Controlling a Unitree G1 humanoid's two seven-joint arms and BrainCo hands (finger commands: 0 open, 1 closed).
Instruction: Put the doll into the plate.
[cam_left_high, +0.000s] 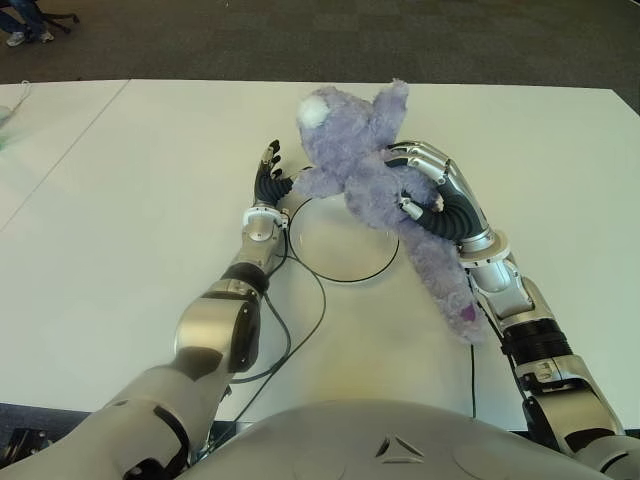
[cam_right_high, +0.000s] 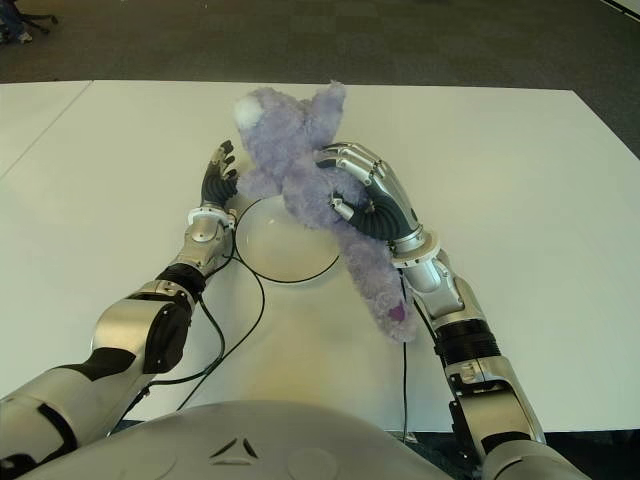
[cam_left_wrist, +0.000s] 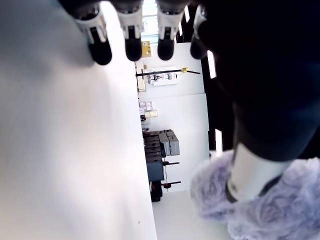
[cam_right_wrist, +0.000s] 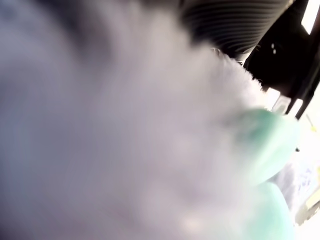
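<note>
The right hand (cam_left_high: 432, 195) has its fingers wrapped round the middle of the purple doll (cam_left_high: 380, 170), holding it aloft over the far right rim of the clear plate (cam_left_high: 340, 262) mid-bench. To finish well, I'd say bring the doll down over the plate's centre so its trailing legs land inside before letting go. The left hand (cam_left_high: 270, 178) shows at the plate's left edge, fingers extended and empty, touching the doll's arm.

White table (cam_left_high: 130, 200) fills most of the eye views; a seam line runs across its left part. Dark carpeted floor (cam_left_high: 300, 40) beyond the far edge. Far left corner: a person's feet (cam_left_high: 25, 30) beside dark chair legs (cam_left_high: 60, 18).
</note>
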